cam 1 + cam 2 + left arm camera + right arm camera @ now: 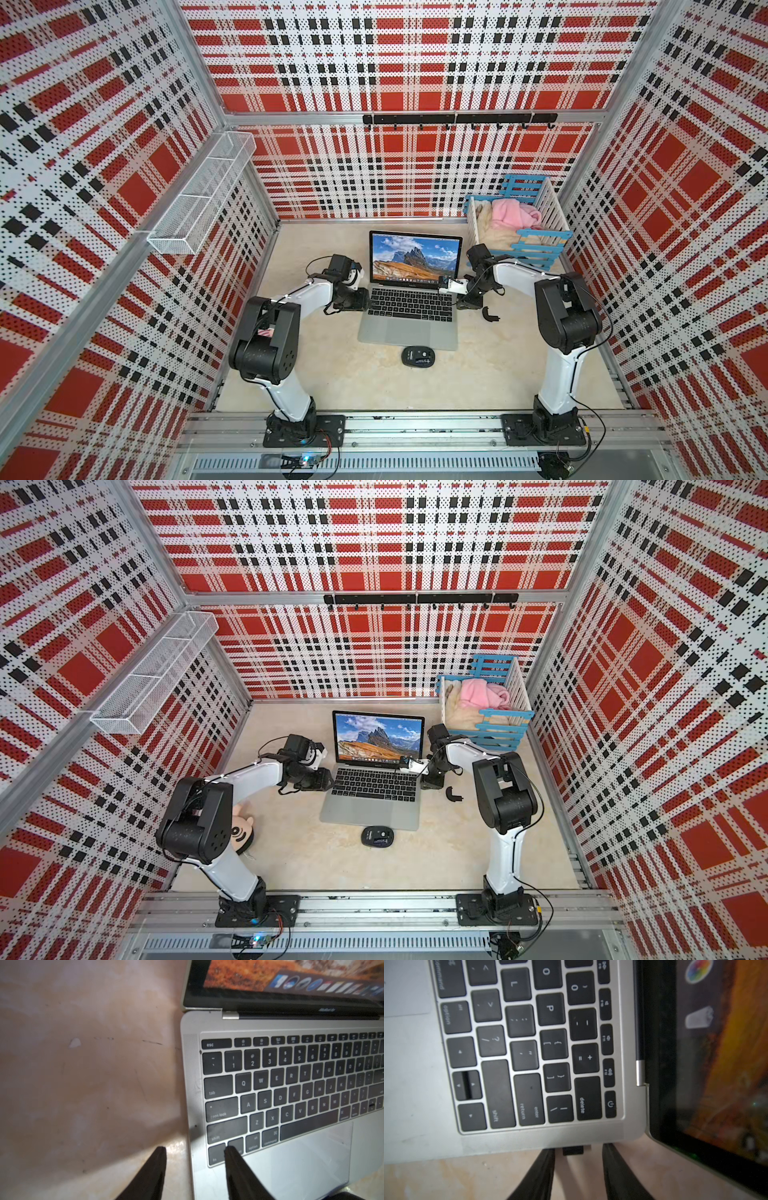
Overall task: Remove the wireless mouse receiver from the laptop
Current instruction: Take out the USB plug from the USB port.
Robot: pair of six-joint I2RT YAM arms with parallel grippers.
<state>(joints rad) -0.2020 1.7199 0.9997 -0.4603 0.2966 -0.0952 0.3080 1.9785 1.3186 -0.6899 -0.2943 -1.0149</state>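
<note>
The right gripper (579,1147) stands with its jaws apart, one black finger on each side of the wireless mouse receiver (572,1150), and a sliver of table shows between each finger and the stub, so nothing is clamped. The receiver sits plugged into the right side edge of the laptop (529,1140), near the back corner, level with the delete and backslash keys; only its dark stub and a bit of pale metal stick out past the silver casing. The finger tips reach up to the laptop's edge. The left gripper (195,1148) is also spread: one finger hangs over the bare table (83,1084) just beside the laptop's left edge, the other lies over the front left corner of the keyboard by the fn and control keys; whether it presses on them I cannot tell. In both top views the laptop is open in the middle of the table, its screen showing a mountain landscape, with an arm reaching in at each side of the keyboard. A black oval mouse (418,356) lies just in front of the trackpad, and a curved black cover piece (490,314) rests on the table to the laptop's right, near the right arm. A blue and white slatted crate (536,249) with pink and cream cloth stands in the far right corner.
</note>
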